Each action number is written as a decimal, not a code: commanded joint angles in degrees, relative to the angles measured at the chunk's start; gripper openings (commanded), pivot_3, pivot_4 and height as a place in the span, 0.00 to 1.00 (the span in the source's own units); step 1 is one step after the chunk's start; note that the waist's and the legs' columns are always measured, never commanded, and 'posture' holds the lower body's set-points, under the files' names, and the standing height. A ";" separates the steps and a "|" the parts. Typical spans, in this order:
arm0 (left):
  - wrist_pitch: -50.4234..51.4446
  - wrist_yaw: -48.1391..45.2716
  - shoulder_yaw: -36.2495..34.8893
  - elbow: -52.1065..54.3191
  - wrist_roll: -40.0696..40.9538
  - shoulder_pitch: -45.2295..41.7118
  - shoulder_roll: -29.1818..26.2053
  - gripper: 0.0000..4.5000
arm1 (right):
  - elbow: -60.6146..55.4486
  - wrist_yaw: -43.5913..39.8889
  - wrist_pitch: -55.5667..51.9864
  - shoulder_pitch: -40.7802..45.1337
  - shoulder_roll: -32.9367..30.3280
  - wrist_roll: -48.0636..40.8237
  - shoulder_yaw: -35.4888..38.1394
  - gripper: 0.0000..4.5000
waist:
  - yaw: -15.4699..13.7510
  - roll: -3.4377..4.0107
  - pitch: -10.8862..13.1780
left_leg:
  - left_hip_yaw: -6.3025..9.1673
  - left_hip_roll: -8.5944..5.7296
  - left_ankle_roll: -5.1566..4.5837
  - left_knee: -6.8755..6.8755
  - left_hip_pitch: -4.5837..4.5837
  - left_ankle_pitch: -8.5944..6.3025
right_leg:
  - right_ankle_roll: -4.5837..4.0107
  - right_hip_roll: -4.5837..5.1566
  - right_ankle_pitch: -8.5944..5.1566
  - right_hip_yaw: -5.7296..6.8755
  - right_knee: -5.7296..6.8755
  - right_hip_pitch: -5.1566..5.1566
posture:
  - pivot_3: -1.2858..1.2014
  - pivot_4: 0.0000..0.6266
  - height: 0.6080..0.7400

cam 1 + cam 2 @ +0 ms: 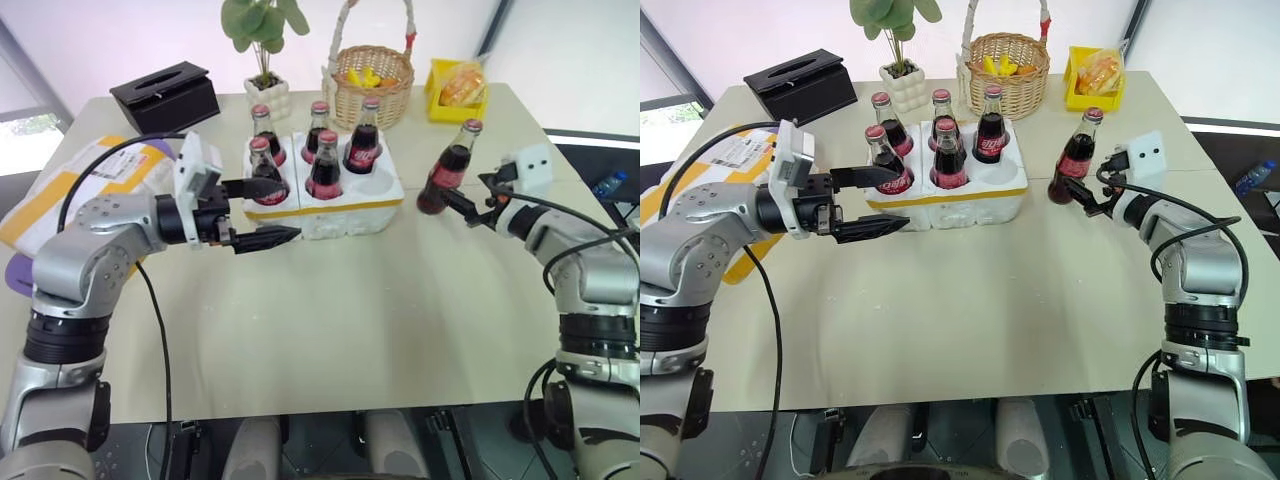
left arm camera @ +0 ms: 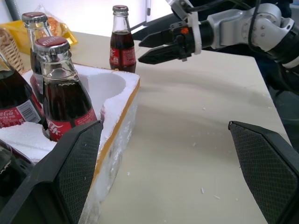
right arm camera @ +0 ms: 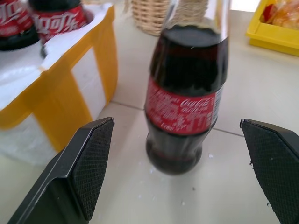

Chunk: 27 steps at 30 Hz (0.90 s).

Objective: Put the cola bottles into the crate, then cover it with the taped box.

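Note:
The white crate [image 1: 345, 215] holds several cola bottles [image 1: 325, 165]; its front right well [image 2: 105, 86] is empty. One more cola bottle [image 1: 450, 165] stands on the table just right of the crate. My right gripper [image 1: 462, 195] is open and level beside this bottle's base, and the bottle [image 3: 184, 93] stands a little ahead of the fingers, untouched. Open and empty, my left gripper [image 1: 275, 212] points right at the crate's front left corner. The taped box [image 1: 90, 185] lies at the table's left edge behind my left arm.
Along the back stand a black tissue box [image 1: 165, 95], a potted plant [image 1: 265, 90], a wicker basket [image 1: 370, 85] and a yellow tray [image 1: 455, 90]. Bare tabletop [image 1: 340, 320] stretches in front of the crate.

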<state>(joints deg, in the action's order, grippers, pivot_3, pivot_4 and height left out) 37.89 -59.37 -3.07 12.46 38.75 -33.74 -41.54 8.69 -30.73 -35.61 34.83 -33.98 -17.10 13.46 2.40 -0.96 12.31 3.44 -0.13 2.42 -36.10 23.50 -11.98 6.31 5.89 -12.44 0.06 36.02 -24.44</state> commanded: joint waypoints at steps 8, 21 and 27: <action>-0.37 1.67 -2.25 2.88 0.50 0.88 -0.84 1.00 | 15.76 1.17 10.22 10.49 3.90 2.22 -2.04 0.98 | 0.03 0.00 0.00 | 0.00 0.00 0.00 0.02 0.00 0.00 | 0.02 0.00 0.01 0.00 -0.01 0.00 | 0.52 0.24 1.00; 0.28 2.89 -3.23 4.18 1.13 1.56 -1.63 1.00 | 29.46 2.44 18.51 15.59 6.48 3.91 -2.38 0.62 | 0.14 0.00 0.00 | 0.00 0.00 0.00 0.03 -0.01 0.00 | 0.10 0.00 0.07 0.00 0.00 0.00 | 0.52 0.24 1.00; 0.38 3.10 -3.35 4.01 1.23 1.62 -1.86 1.00 | 21.91 -1.75 17.11 13.70 6.00 1.19 -1.84 0.62 | 0.14 0.02 0.01 | 0.00 0.00 0.00 0.03 0.00 0.00 | 0.10 0.00 0.07 0.00 0.00 0.00 | 0.52 0.24 1.00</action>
<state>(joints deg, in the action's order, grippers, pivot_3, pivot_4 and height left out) 38.46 -56.29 -4.26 14.83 39.24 -31.73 -42.63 36.84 -30.24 -19.00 47.50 -27.32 -13.37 10.44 2.54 -0.94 12.32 3.44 -0.14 2.42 -36.04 23.49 -11.98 6.41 5.89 -12.37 0.06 36.02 -24.44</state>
